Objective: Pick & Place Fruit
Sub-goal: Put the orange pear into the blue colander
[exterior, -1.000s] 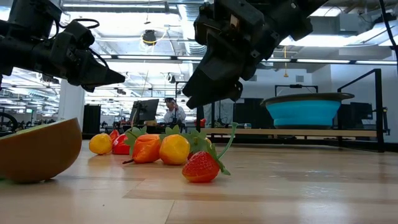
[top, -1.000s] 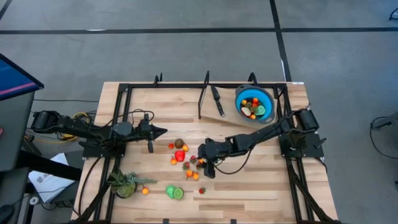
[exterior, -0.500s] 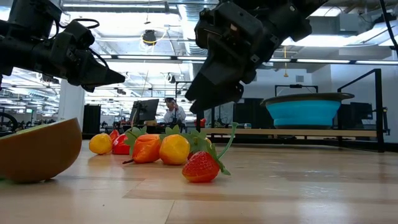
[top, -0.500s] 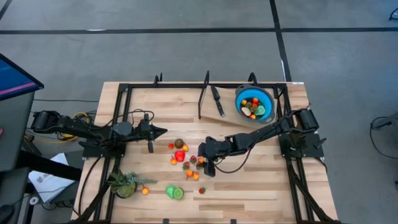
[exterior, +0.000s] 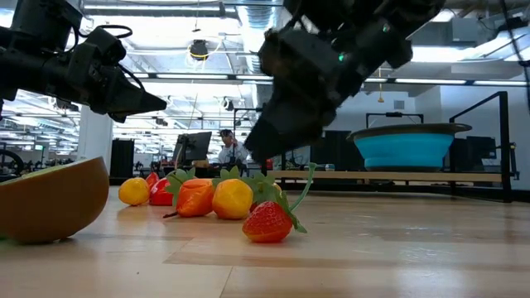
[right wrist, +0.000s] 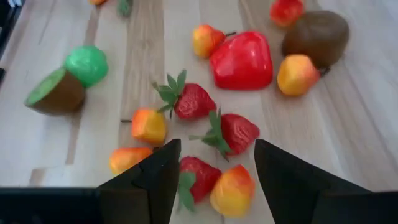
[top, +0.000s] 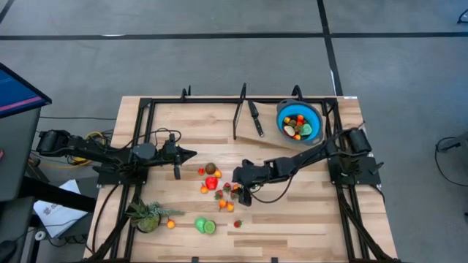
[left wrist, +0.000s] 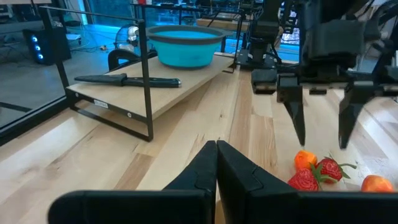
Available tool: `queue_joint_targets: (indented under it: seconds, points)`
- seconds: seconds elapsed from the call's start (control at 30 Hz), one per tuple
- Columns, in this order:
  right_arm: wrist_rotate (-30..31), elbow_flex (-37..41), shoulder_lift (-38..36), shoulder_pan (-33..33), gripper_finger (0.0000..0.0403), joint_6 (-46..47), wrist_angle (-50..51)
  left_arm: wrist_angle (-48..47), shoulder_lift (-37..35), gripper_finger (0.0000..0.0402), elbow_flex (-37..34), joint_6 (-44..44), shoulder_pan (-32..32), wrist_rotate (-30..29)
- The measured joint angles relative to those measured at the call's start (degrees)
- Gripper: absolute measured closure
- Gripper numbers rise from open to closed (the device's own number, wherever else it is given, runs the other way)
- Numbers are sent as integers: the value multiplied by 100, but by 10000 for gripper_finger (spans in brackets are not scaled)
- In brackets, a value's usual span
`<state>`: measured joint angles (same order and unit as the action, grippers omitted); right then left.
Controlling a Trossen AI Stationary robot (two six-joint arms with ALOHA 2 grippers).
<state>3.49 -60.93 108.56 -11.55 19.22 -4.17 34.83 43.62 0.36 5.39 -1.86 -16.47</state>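
The fruit (top: pixel 219 188) is lying scattered a little left of the high frame's centre, with a few more pieces sitting lower left and others already resting in the blue bowl (top: pixel 313 115) at the upper right. The right claw (top: pixel 243 196) is hovering at the right edge of this cluster, fingers spread apart and grasping nothing. In its own wrist view a strawberry (right wrist: pixel 235 132) is lying just ahead of the gap between the fingers, with another strawberry (right wrist: pixel 194 102) farther on and a red-and-yellow piece (right wrist: pixel 230 190) right between the fingers, low in that frame. That first strawberry's long axis is running roughly across the gap, leaves pointing toward the frame's left. The right arm is clearly the nearer one; the likely next move is a short descent onto one of these pieces.

The left claw (top: pixel 189 154) is waiting clenched, up and to the left of the cluster, holding nothing.

The surface (top: pixel 292 219) is pale wood planking inside a black frame, a knife (top: pixel 255 118) lying beside the bowl and a leafy plant (top: pixel 146 215) at lower left. Beyond, the low view is showing a bright workshop with a person (exterior: pixel 229 151) sitting far off.
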Motion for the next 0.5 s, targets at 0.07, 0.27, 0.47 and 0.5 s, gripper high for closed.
queue_joint_targets:
  seconds: [0.07,0.27,0.47,0.5]
  points:
    - [25,47,60,35,208,-28,191,-2,0,401,2,0,-1,0]
    - [17,-10,457,88,215,31,-46,-4,0,401,2,0,0,0]
    - [-43,-26,624,62,217,90,49,-6,0,401,1,0,-1,0]
    - [-59,-30,624,63,217,91,82,-9,0,401,0,0,1,0]
